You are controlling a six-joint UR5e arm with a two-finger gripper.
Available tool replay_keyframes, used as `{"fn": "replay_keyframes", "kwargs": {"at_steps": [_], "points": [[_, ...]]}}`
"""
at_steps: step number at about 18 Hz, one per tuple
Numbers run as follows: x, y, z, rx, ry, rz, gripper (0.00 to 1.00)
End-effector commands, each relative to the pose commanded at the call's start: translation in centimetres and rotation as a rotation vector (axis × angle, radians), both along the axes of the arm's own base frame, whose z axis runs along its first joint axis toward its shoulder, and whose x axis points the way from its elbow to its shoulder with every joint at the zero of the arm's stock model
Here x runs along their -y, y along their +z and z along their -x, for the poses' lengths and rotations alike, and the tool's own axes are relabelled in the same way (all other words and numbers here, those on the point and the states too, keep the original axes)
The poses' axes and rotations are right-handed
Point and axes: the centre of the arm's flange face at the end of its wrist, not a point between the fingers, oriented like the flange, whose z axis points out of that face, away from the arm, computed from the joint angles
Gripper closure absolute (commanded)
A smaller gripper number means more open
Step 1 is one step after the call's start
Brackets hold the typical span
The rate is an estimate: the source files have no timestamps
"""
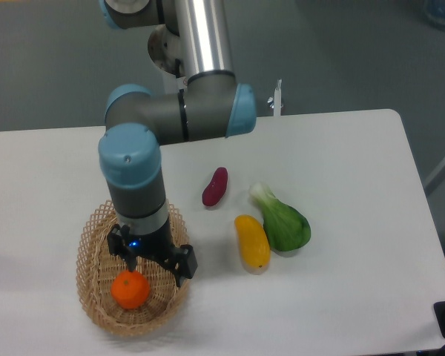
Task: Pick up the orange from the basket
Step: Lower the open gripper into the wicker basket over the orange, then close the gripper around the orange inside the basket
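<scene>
The orange (130, 290) is small, round and bright, with a dark stem dimple on top. It is in the front left part of the oval tan wicker basket (89, 248). My gripper (139, 268) points straight down over the basket, above, behind and to the right of the orange. Its open fingertips are in view, and a dark finger part reaches the orange's top edge. The jaws are not around the orange, only above it.
A purple sweet potato (214, 187), an elongated yellow-orange squash (252, 242) and a green leafy vegetable (283, 221) lie on the white table to the right of the basket. The table's front edge is close below the basket.
</scene>
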Motion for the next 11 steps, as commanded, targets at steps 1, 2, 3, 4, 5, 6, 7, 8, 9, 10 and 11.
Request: {"fn": "replay_keyframes", "kwargs": {"at_steps": [1, 2, 3, 4, 5, 6, 7, 8, 9, 10, 11], "points": [[-0.4, -0.7, -0.9, 0.007, -0.010, 0.007, 0.00], [-0.6, -1.4, -1.2, 0.014, -0.009, 0.015, 0.00], [-0.9, -1.8, -1.6, 0.020, -0.006, 0.020, 0.00], [-1.2, -2.9, -2.3, 0.028, -0.012, 0.033, 0.00], [-1.5, -3.8, -2.7, 0.029, -0.019, 0.046, 0.00], [-1.6, -4.4, -2.7, 0.030, -0.020, 0.056, 0.00], [-1.7, -4.8, -2.8, 0.032, -0.023, 0.060, 0.00], [-1.7, -5.1, -2.8, 0.034, -0.023, 0.064, 0.00], [-1.7, -5.4, -2.8, 0.036, -0.023, 0.068, 0.00], [-1.7, -5.6, -2.8, 0.039, -0.020, 0.072, 0.00], [-1.7, -6.0, -2.8, 0.041, -0.020, 0.076, 0.00]]}}
